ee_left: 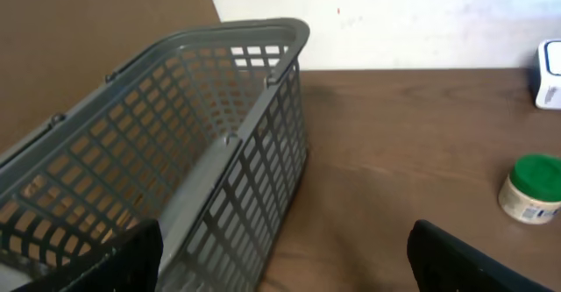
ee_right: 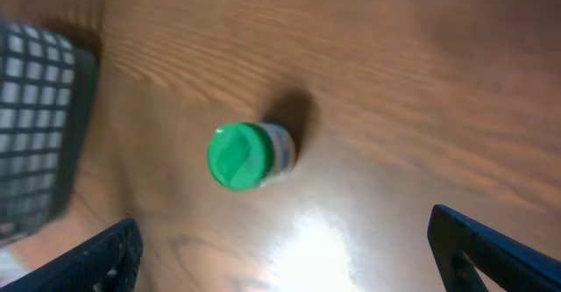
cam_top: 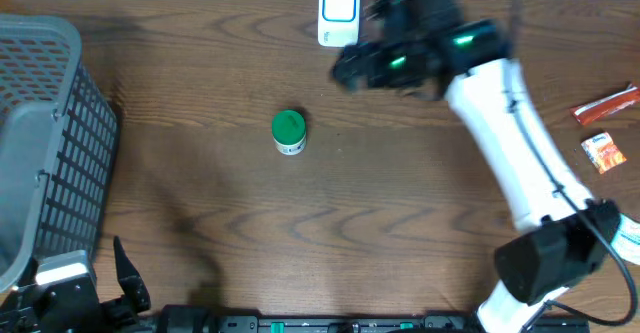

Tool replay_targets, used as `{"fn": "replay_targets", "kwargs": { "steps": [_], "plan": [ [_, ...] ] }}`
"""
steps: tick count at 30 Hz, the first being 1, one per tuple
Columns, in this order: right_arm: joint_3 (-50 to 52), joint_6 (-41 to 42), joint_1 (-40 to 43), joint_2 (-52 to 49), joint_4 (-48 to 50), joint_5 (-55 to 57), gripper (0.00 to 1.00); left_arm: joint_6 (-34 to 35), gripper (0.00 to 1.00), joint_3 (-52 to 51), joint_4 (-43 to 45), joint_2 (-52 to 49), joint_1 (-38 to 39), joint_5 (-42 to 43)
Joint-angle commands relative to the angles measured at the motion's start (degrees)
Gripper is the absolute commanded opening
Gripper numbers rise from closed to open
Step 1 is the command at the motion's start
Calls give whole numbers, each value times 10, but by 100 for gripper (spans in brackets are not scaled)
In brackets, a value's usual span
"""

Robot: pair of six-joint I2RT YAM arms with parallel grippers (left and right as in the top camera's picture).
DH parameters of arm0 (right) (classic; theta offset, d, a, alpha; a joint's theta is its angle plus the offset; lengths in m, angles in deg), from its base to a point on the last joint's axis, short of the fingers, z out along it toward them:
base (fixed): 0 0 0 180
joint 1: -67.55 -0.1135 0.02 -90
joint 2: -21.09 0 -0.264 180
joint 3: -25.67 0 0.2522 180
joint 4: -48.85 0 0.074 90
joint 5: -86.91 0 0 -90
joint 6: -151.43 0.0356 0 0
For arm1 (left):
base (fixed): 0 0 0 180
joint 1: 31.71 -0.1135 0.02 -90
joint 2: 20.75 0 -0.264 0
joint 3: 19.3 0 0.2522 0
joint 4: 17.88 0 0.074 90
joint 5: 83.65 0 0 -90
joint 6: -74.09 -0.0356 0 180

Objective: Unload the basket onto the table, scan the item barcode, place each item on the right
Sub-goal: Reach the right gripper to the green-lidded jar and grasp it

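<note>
Right tool [ee_right: 280, 239]: spread wide and empty, dark fingers [ee_right: 96, 261] at the two lower corners of the right wrist view. Held above the counter [cam_top: 200, 203], beyond and to the right of the green-lidded jar [cam_top: 288, 131] in the overhead view, apart from it. Blurred in that view.

Left tool [ee_left: 285, 239]: likewise spread wide, gripping nothing, black fingers [ee_left: 118, 261] at the bottom corners of the left wrist view. Well apart from the jar, at the near left edge of the overhead view.

Green-lidded jar: the item to be scanned. Upright on bare wood, near the middle of the counter, lid uppermost, pale label visible below the lid. Touched by neither tool.

Scanner [cam_top: 339, 13]: white housing with a blue-rimmed face. Beyond the jar and slightly to its right, at the far edge of the counter, just beside the right tool.

Grey mesh basket [cam_top: 55, 143]: left of the jar, well apart from it, close to the left tool. Contents not discernible.

Red packet [cam_top: 607, 105] and small orange-and-white packet [cam_top: 603, 153]: far right of the jar, past the white right arm [cam_top: 510, 143], near each other.
</note>
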Motion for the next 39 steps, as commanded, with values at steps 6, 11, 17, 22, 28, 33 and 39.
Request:
{"fn": "replay_targets", "kwargs": {
  "steps": [6, 11, 17, 22, 28, 33, 39],
  "plan": [
    [-49, 205, -137, -1, 32, 138, 99, 1, 89, 2, -11, 3, -3, 1],
    [-131, 240, -139, -69, -26, 135, 99, 1, 89, 2, -47, 3, -3, 1],
    [-251, 244, -140, -191, -131, 119, 99, 2, 89, 2, -66, 3, -3, 1],
    [-335, 273, -140, -280, -194, 91, 99, 15, 89, 2, -66, 3, -3, 1],
    [-338, 304, -143, -315, -193, 86, 99, 38, 89, 2, -66, 3, -3, 1],
    [-338, 315, -150, -342, -191, 90, 99, 38, 89, 2, -66, 3, -3, 1],
    [-337, 319, -151, -378, -189, 90, 99, 38, 89, 2, -66, 3, -3, 1]
  ]
}}
